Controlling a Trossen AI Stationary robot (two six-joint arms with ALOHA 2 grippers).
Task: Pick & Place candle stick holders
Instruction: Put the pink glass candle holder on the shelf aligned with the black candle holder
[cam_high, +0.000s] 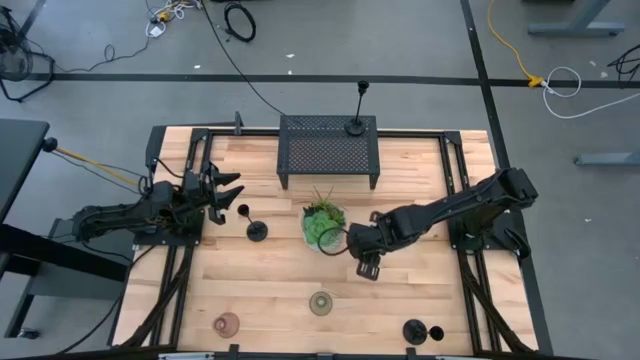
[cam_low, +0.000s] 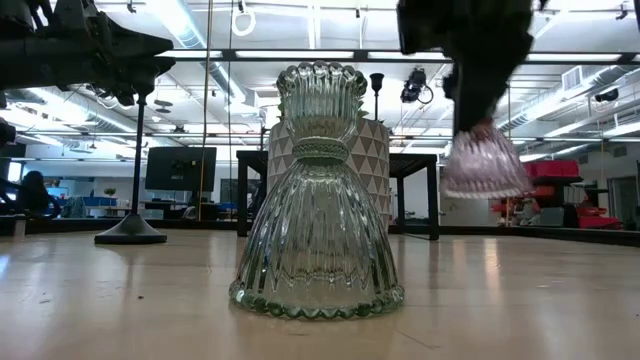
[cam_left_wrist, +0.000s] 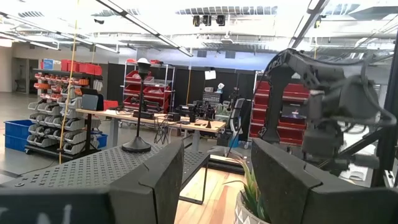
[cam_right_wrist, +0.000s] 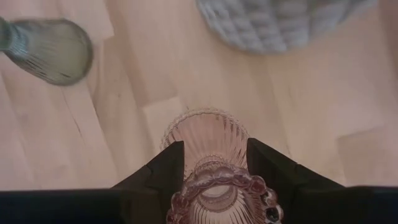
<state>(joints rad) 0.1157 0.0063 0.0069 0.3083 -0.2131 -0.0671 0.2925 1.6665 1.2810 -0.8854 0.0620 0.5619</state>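
Right wrist view: a ribbed pink glass cup (cam_right_wrist: 208, 162) is clamped between the two dark fingers (cam_right_wrist: 158, 171) of the right gripper (cam_right_wrist: 211, 163), held clear above the wooden counter (cam_right_wrist: 311, 124). From above, the right gripper (cam_high: 366, 258) is seen near the counter's middle, just beside the green plant in a bowl (cam_high: 324, 222). In the low view the pink cup (cam_low: 486, 160) is seen hanging in the air, off the counter surface.

A greenish ribbed glass cup (cam_high: 320, 302) is stood on the counter nearer the front edge, and another pink glass cup (cam_high: 226, 324) is placed at the front left. A black candle stick holder (cam_high: 421, 332) is stood upright at the front right. A second black holder (cam_high: 257, 230) is stood between the plant and the left gripper (cam_high: 228, 193), whose fingers (cam_left_wrist: 155, 180) are spread apart and empty. A third holder (cam_high: 356, 126) is stood upright on the black mesh rack (cam_high: 328, 148) at the back.
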